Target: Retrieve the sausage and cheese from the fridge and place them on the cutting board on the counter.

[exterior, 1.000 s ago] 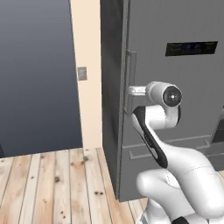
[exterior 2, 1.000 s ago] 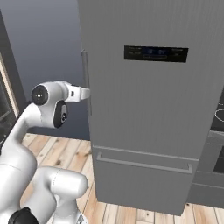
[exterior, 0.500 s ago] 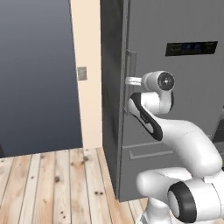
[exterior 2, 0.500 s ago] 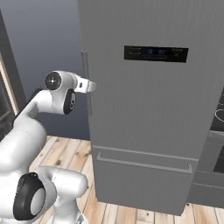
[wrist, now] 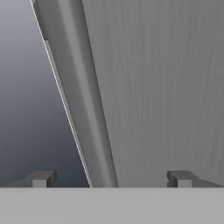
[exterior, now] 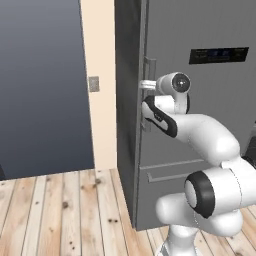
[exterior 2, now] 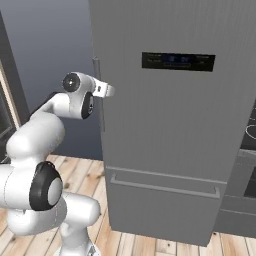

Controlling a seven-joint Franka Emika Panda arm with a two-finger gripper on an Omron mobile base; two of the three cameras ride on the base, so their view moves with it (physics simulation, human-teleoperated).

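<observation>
Fridge (exterior 2: pixel 170 125) is shut, so the step in hand is getting the door open. Sausage and cheese aren't visible; presumably inside. Board also out of frame.

Your gripper (wrist: pixel 111 179) sits up at the handle (wrist: pixel 87 109), jaws spread wide, nothing held. In the hand view the handle runs as a tilted bar between the two fingertips (wrist: pixel 41 178), closer to the left tip than the right. In the left base view the gripper (exterior: pixel 146 85) is right at the door's edge near the top of the handle (exterior: pixel 145 95); in the right base view the hand (exterior 2: pixel 102 90) meets the handle (exterior 2: pixel 100 100) at the same height.

To do this well:
- Centre the bar between the tips first; it's off to one side now, so shift a little before closing.
- Can't tell whether the tips are already past the bar, so check depth, push in if needed, then close.
- Close fully on the handle, don't pinch only its edge or it may slip when you pull.
- Pull along an arc around the hinge, which looks to be on the far side from the handle. A straight pull will fight the door.
- Grip is high on the handle; fine, but keep the wrist aligned with the bar.
- Open wide enough to reach the shelves.
</observation>
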